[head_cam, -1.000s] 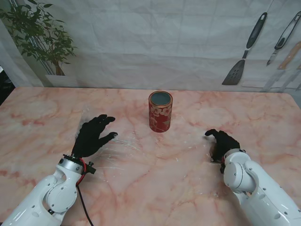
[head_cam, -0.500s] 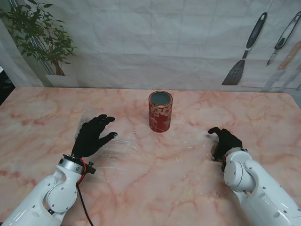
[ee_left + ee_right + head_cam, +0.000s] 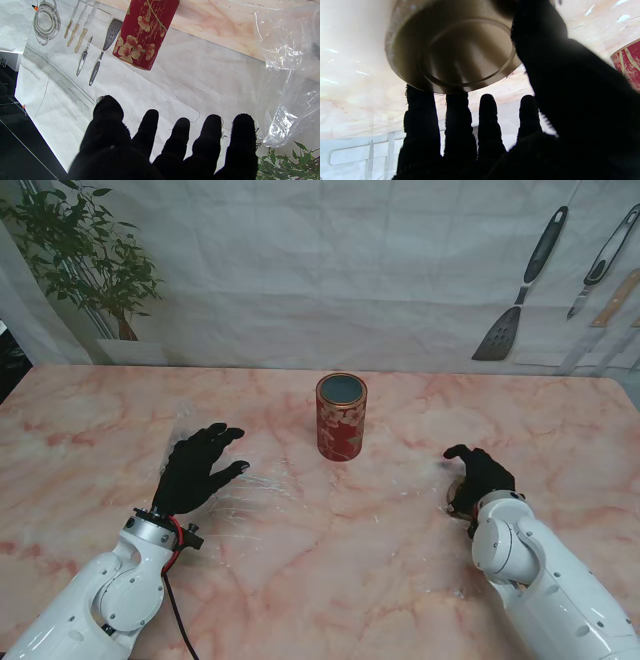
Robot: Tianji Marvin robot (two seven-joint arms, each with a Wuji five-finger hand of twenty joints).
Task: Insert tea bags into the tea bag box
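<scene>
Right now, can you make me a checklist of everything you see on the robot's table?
Surface: pink marble table, scratched.
Job's things: red flowered tea tin standing upright, open; round gold lid under the right hand; tea bags not made out.
Clutter: clear plastic bag by the left hand.
Hands: left hand spread, holding nothing; right hand over the lid, grip unclear.
Cables: black and red wires at the left wrist.
Surroundings: plant, kitchen-tool backdrop.

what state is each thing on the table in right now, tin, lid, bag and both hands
red floral cylindrical tin: upright, lid off.
round gold metal lid: under the right robot hand.
clear crinkled plastic bag: lying beside the left robot hand.
left robot hand: open, fingers spread.
right robot hand: over the lid, grip unclear.
</scene>
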